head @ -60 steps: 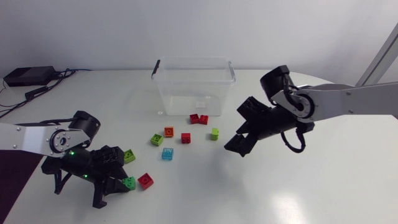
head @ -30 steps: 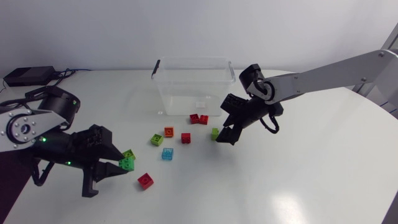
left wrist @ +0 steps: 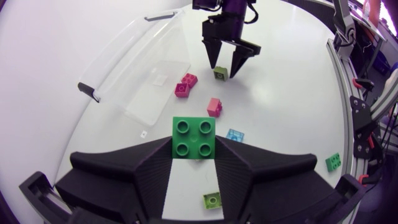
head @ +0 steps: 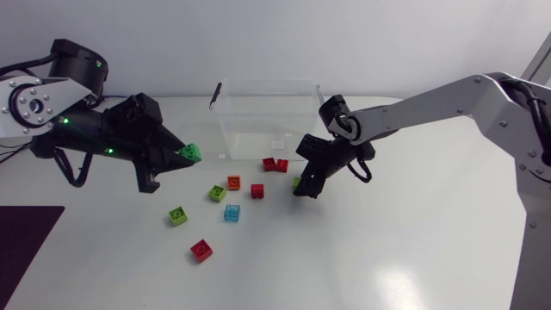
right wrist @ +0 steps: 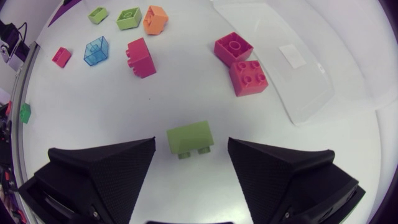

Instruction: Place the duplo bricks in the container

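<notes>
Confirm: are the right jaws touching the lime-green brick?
Apart. Right wrist view: the lime-green brick lies between the open right jaws, with bare table showing on both sides of it.

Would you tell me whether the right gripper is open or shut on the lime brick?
Open. The right gripper straddles the lime brick, with bare table showing between it and each finger.

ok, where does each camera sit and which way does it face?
Head view: fixed above the table, looking down; shows left arm, right arm, left tool, right tool.
Left wrist view: on the left arm, facing the container and right tool; own tool shows, shut on the green brick.
Right wrist view: on the right arm, facing down at the table; own open tool shows, a lime brick between its fingers.
Shared: all three show the lime brick and the container.
</notes>
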### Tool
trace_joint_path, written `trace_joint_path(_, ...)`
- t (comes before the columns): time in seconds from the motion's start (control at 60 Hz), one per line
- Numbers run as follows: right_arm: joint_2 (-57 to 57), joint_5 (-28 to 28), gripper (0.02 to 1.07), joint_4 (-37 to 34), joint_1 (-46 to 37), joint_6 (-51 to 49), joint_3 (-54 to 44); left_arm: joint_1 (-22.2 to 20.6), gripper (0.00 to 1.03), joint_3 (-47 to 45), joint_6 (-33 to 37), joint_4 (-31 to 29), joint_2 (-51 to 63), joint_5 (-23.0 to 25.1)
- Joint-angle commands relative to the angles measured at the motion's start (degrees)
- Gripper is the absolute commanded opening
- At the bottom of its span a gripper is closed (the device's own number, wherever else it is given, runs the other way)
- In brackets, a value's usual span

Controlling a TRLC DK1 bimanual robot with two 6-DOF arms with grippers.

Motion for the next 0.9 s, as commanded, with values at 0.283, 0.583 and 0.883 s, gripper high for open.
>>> trace_joint_path(0.283,-1.2,2.2,0.3,-1.4,1.8,-1.7,-2.7,-3.5,0.31,18.3,-9.7,7.5,16.4,-0.1)
trace_joint_path(0.583,-16.9,4.2,0.3,-1.7,5.6,0.4,-14.7,-6.6,0.31,33.9,-15.0,11.8,29.3,-3.5)
trace_joint_path(0.883,-31.1,6.2,0.3,-6.1,10.2,5.5,-18.6,-6.5,0.39,48.7,-15.6,10.8,42.9,-6.7)
